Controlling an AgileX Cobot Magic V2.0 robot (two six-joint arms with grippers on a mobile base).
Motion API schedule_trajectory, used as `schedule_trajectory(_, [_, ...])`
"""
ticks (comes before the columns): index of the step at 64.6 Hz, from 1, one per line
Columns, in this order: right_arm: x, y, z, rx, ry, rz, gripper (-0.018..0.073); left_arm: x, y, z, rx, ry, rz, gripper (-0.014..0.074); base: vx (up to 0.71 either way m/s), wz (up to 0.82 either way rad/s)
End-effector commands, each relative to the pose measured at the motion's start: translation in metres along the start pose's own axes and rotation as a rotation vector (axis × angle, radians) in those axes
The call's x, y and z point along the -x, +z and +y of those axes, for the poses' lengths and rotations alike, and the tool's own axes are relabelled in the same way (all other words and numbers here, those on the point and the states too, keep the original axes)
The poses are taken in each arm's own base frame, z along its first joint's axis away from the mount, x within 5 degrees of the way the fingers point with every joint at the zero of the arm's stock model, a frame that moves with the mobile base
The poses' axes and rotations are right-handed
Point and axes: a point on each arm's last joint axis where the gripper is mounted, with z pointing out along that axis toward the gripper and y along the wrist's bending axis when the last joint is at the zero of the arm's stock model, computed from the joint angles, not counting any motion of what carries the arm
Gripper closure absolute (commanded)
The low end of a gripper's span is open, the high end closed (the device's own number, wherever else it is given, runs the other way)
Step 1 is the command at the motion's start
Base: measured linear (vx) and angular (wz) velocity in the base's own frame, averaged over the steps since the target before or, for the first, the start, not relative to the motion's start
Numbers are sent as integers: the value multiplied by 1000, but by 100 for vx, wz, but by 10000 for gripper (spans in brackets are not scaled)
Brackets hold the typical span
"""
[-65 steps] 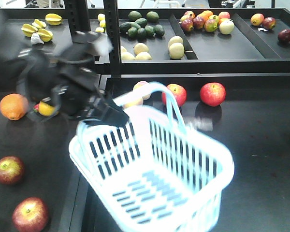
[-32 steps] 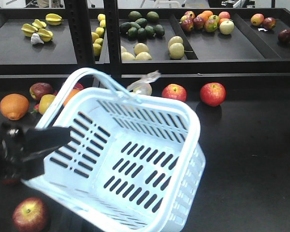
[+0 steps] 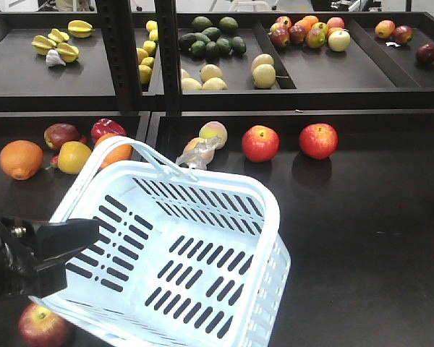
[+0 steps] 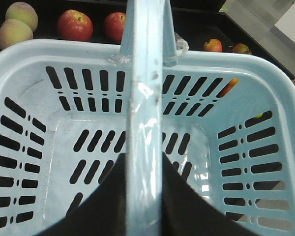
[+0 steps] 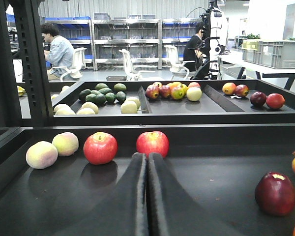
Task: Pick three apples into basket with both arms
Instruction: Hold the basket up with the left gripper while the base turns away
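The pale blue basket hangs tilted over the lower shelf, empty, its open side turned towards the camera. My left gripper is shut on the basket's handle, which runs between the black fingers. A dark red, yellow-streaked apple lies under the basket's lower left corner. Two brighter red apples sit at the back of the shelf. My right gripper is shut on nothing, low over the shelf, with one red apple straight behind its tips and another to the left.
Black uprights carry an upper shelf of mixed fruit. An orange, a red pepper and peaches lie along the lower shelf's back. A dark red apple sits to the right of my right gripper.
My left arm has swung leftwards at about the same height. The basket went with it, leftwards, and now tilts towards the camera.
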Motion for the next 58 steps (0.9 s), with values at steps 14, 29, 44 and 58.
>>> schedule_trajectory(14, [4,1,0,5,-11,-49,568,13,-7,-7,-28,-37,-79,604,0,0])
schedule_trajectory(29, [4,1,0,5,-11,-49,568,13,-7,-7,-28,-37,-79,603,0,0])
schedule_trajectory(44, [4,1,0,5,-11,-49,568,13,-7,-7,-28,-37,-79,603,0,0])
schedule_trajectory(58, [4,1,0,5,-11,-49,568,13,-7,-7,-27,-36,-79,604,-2,4])
